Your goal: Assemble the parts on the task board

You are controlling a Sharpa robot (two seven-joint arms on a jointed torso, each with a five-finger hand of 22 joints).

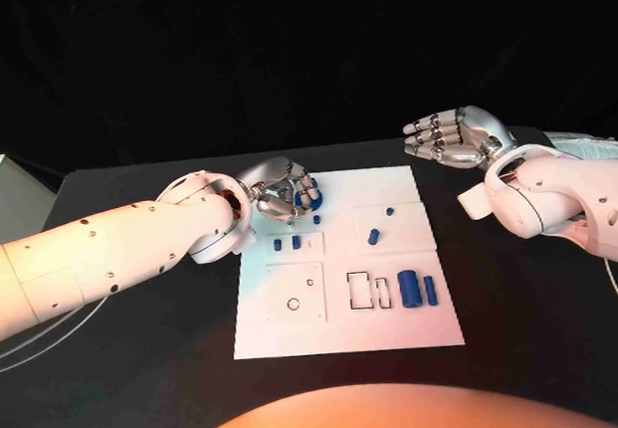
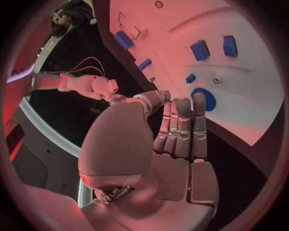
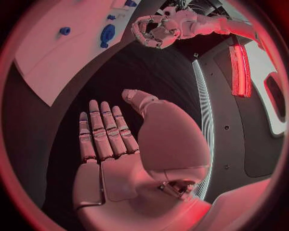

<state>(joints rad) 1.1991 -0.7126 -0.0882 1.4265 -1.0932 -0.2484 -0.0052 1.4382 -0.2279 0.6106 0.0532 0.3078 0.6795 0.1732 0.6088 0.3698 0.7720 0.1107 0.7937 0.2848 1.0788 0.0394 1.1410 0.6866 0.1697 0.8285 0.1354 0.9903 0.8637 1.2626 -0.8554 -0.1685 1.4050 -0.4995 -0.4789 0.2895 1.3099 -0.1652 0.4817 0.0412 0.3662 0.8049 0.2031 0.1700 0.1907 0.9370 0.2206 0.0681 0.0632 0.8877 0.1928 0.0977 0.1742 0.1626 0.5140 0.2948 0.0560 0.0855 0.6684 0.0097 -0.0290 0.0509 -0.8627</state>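
I'm hovering left hand [image 1: 282, 196], fingers apart, over board [image 1: 405, 326]; loose blue parts [image 1: 410, 290] beside it still waiting; right hand [image 1: 455, 138] idling, spread empty

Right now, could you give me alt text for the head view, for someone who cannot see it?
A white board dotted with small blue pieces lies on a black table between two white robot arms. The left hand hovers over the board's far left corner, fingers curled, while the right hand is raised off to the right, holding nothing.
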